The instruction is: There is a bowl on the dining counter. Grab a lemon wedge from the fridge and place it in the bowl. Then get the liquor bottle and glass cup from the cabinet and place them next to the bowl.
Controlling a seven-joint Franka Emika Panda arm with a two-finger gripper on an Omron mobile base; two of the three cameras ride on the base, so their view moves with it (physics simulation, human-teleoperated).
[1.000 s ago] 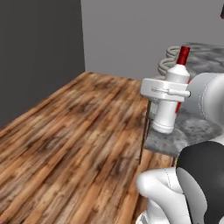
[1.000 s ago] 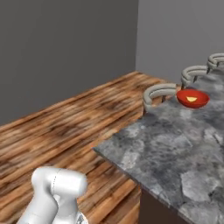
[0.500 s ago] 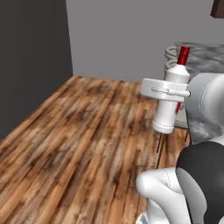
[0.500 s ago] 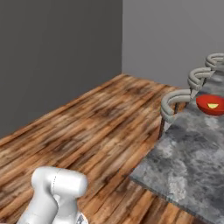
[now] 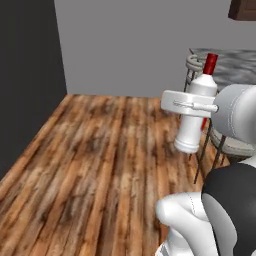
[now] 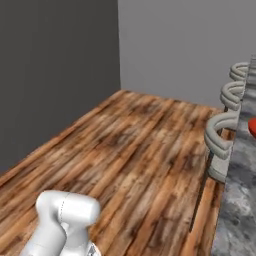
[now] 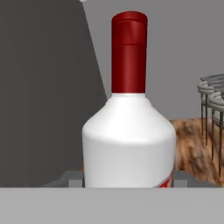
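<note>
My gripper (image 5: 192,104) is shut on the liquor bottle (image 5: 192,131), a white bottle with a red cap, held upright above the wooden floor. In the hand view the liquor bottle (image 7: 129,140) stands close between the fingertips (image 7: 73,179). A sliver of the red bowl (image 6: 252,125) shows at the right edge of the right base view, on the grey stone dining counter (image 6: 240,200). The lemon wedge and the glass cup are out of view.
Round grey bar stools (image 6: 220,137) stand in a row along the counter's near side, and one stool (image 5: 227,145) is just behind the bottle. Wooden floor (image 5: 100,160) stretches left to a dark wall (image 5: 25,75); a grey wall lies ahead.
The whole picture has shifted as the base moved: the counter and stools slid to the right in the right base view. The bottle stays in my gripper as before.
</note>
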